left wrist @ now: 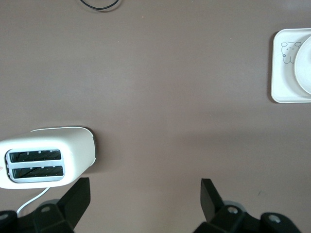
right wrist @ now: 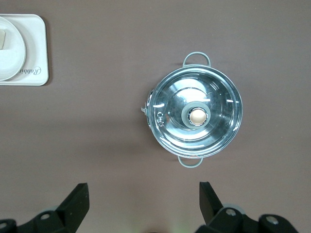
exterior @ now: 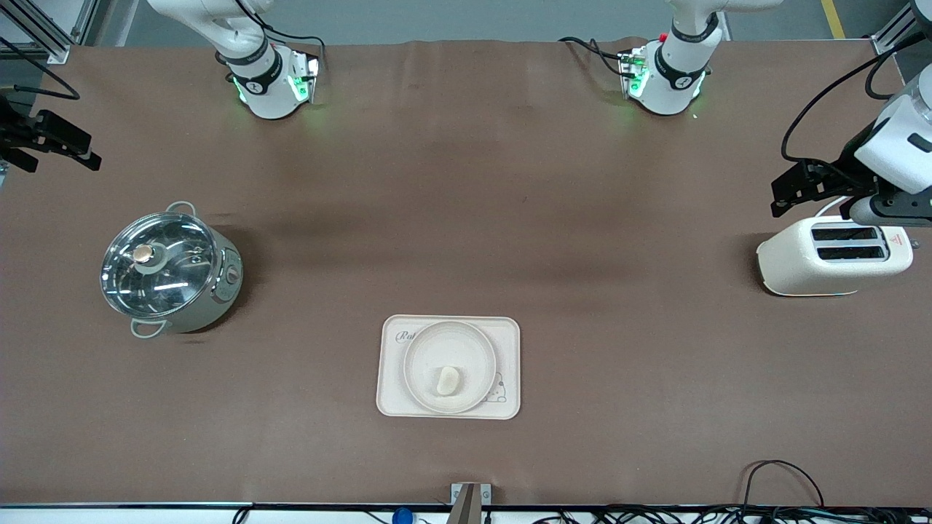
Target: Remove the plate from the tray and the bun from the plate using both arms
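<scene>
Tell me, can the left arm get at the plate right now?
Probably yes: the left gripper hangs open above the toaster, and only bare table lies between it and the plate on the tray.

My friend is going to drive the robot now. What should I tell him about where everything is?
Left gripper: open, holds nothing, up beside the toaster at its arm's end of the table.
Right gripper: open, holds nothing, at its own end of the table, near the pot.
The bun lies on the plate, and the plate sits on the tray, at the middle of the table, near the front camera.
Done: nothing yet.
Left: lift the plate off the tray, then take the bun off the plate.
</scene>
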